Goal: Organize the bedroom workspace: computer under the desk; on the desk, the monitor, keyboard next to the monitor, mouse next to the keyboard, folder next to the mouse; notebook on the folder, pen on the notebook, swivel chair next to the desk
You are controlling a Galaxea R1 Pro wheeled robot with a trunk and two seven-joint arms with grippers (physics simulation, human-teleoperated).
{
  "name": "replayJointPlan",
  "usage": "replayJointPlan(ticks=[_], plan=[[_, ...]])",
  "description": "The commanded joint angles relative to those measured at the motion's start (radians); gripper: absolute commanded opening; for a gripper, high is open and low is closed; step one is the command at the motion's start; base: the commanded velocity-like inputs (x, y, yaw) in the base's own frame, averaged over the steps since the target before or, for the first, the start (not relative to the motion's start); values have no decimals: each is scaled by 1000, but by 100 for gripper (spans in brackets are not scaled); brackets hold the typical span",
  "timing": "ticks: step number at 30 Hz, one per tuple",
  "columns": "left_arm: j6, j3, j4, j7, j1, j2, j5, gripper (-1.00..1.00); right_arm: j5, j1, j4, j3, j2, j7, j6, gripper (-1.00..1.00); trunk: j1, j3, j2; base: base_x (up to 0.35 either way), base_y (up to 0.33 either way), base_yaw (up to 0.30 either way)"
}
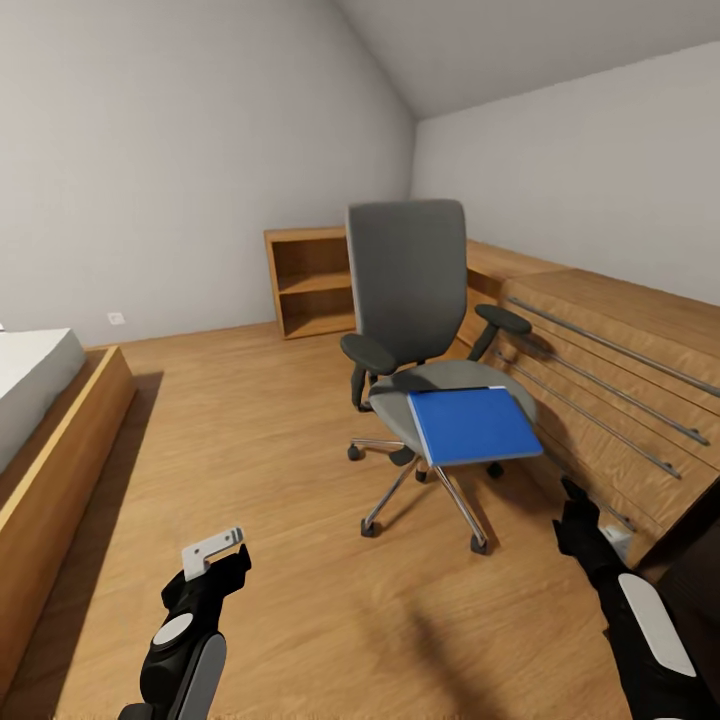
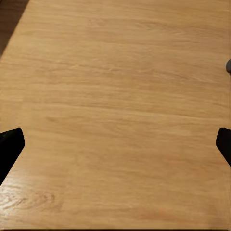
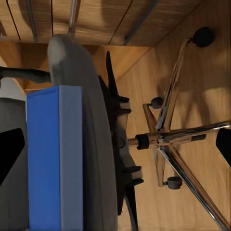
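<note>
Bright blue flat rectangular folder [image 1: 472,424] overhangs the grey padded swivel chair [image 1: 408,290] seat at 5 o'clock; probably light and stiff, best pinched at the overhanging edge. Right end effector [image 3: 115,149] and left end effector [image 2: 115,144] both spread.

Swivel chair [image 1: 410,300]: matt grey cloth padding, black plastic armrests, polished chrome star base. Folder [image 1: 472,424]: smooth bright blue cover, pale edge. Floor [image 1: 270,420]: light wood, faint sheen. Shelf unit [image 1: 310,283], at 12 o'clock: matt wood.

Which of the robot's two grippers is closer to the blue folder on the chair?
The right gripper: it sits just below and beside the folder overhanging the swivel chair seat. The left gripper hangs over bare wooden floor, farther away.
</note>
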Motion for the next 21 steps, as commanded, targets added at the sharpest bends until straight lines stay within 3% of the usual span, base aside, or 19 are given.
replayJointPlan(ticks=[1,8,19,20,21], plan=[[2,-1,-1,9,-1,0,10,100,-8,0,-1,-2,0,-4,14,100,0,-5,-1,0,0,0],[2,-5,-1,9,-1,0,10,100,-7,0,-2,-2,0,1,77,100,3,-32,-2,0,0,0],[4,-6,-1,9,-1,3,10,100,-3,0,-3,-2,-4,80,162,100,3,-32,-2,0,0,0],[5,-6,-1,8,-1,3,9,100,-2,0,-3,-2,-6,119,219,100,3,-32,-2,0,0,0],[5,-6,-1,8,-1,3,9,100,-2,0,-3,-2,-6,127,229,100,3,-32,-2,0,0,0]])
